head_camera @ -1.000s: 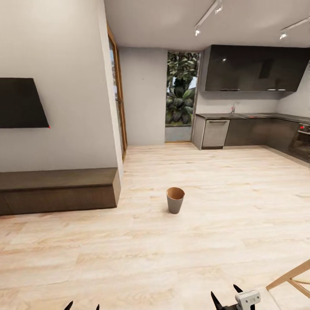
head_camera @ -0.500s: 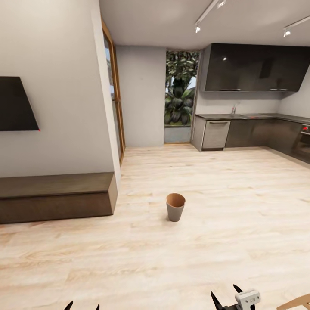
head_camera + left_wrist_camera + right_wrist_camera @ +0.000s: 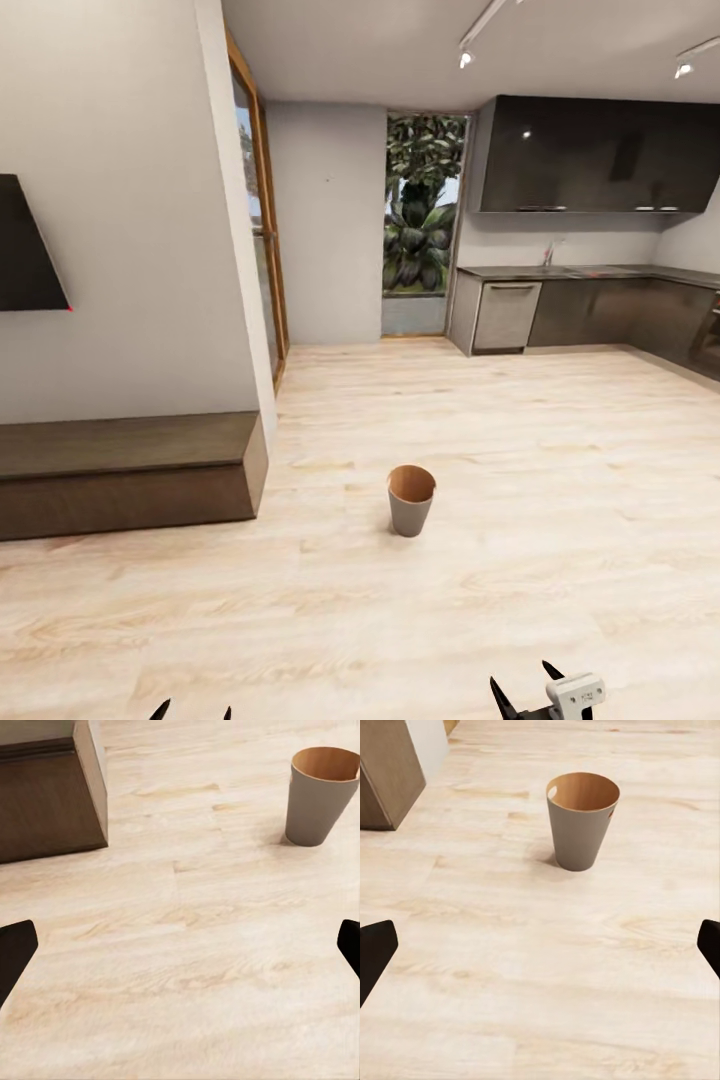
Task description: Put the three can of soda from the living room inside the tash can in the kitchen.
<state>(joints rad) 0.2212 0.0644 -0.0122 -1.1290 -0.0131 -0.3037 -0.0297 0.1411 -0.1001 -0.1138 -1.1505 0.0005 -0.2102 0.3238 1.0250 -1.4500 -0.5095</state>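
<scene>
The tash can (image 3: 411,500), a small dark grey tapered bucket with a coppery brown inside, stands upright on the light wood floor ahead of me. It also appears in the left wrist view (image 3: 321,795) and the right wrist view (image 3: 582,820), and nothing shows inside it. My left gripper (image 3: 193,712) is open at the picture's lower edge, its black fingertips (image 3: 15,949) spread over bare floor. My right gripper (image 3: 527,685) is open too, with nothing between its fingertips (image 3: 376,945). The orange soda cans are out of view.
A low dark wood cabinet (image 3: 130,470) runs along the white wall at the left, under a black screen (image 3: 25,245). Wood-framed glass doors (image 3: 262,230) stand beyond the wall corner. The kitchen's dark cabinets (image 3: 590,155) and grey counter (image 3: 600,272) line the far right.
The whole view has shifted as I roll forward: the bin sits lower and nearer, and the wooden frame at the lower right has left the picture. Both grippers hold their pose.
</scene>
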